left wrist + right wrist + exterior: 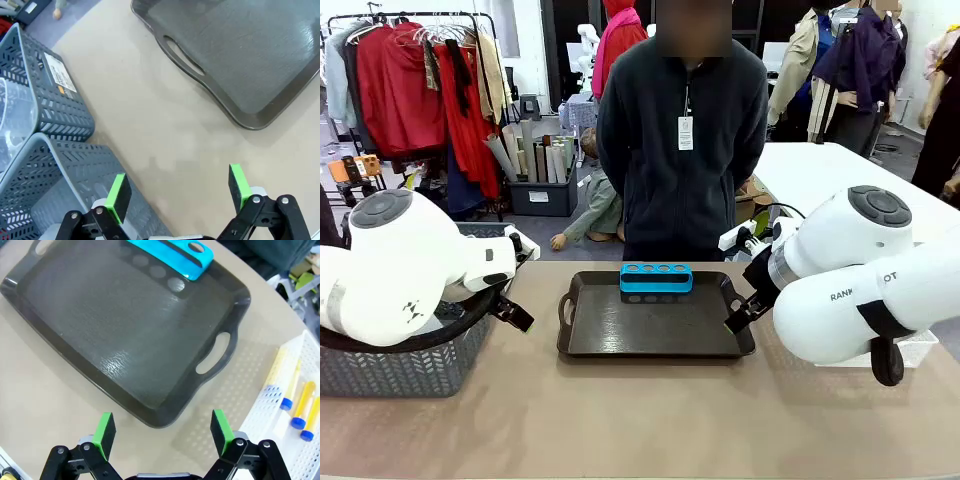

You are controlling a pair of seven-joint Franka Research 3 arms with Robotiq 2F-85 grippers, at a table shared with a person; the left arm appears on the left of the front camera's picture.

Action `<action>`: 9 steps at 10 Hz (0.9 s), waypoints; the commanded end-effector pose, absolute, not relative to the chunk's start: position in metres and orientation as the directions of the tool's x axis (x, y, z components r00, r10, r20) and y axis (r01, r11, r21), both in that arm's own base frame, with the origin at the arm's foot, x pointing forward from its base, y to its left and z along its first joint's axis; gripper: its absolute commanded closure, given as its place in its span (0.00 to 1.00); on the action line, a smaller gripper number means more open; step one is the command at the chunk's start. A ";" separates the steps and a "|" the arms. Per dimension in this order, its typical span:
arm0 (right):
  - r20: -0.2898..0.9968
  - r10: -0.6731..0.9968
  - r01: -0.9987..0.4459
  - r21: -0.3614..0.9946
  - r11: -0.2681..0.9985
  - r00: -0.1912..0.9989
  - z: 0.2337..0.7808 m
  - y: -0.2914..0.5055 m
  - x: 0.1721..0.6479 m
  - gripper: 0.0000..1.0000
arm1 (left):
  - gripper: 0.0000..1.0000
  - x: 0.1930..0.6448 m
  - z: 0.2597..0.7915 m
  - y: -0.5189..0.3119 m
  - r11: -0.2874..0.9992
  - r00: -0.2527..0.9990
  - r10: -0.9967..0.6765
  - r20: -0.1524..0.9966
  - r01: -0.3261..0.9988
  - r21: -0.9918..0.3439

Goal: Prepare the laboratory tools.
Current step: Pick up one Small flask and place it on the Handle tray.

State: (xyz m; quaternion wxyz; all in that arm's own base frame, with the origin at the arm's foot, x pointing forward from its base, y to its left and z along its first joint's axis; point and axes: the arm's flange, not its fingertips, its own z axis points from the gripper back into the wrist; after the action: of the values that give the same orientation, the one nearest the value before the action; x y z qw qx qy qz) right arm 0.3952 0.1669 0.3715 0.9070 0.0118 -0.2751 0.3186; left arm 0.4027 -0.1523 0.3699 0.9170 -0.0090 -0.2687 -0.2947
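The left gripper (178, 192) was seen with its green pads spread wide and nothing between them, hung over bare tabletop. Ahead of it and off toward its right finger lay the handle end of a dark tray (240, 120). Close beside its left finger stood two grey slatted baskets (60, 112), in which something clear could be glimpsed but not identified.

The right gripper (162, 432) was likewise held apart and empty, poised just short of the near rim of the same tray. Straight ahead of it, at the tray's far edge, a blue tube rack (172, 257) had been set with its holes unfilled, apparently so that tubes could be stood in it. Beyond its right finger, in a white perforated bin (265, 415), yellow tubes with blue caps (304, 405) were laid flat side by side; at least three could be counted.

The tray's floor was left bare, presumably as the place where the tools were to be gathered. Each gripper was judged to be stationed beside its own supply, ready for a first pick. No part of the task was judged done.
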 end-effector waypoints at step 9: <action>0.507 0.571 -0.584 -0.154 0.797 0.646 0.372 0.167 0.395 0.00 | 0.00 0.403 0.370 -0.152 0.826 0.682 -0.536 0.498 0.545 0.142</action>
State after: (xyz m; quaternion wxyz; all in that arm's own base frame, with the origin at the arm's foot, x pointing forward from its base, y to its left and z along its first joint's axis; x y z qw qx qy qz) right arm 0.3952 0.1670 0.3715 0.9069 0.0116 -0.2751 0.3188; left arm 0.4022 -0.1537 0.3699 0.9164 -0.0085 -0.2687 -0.2965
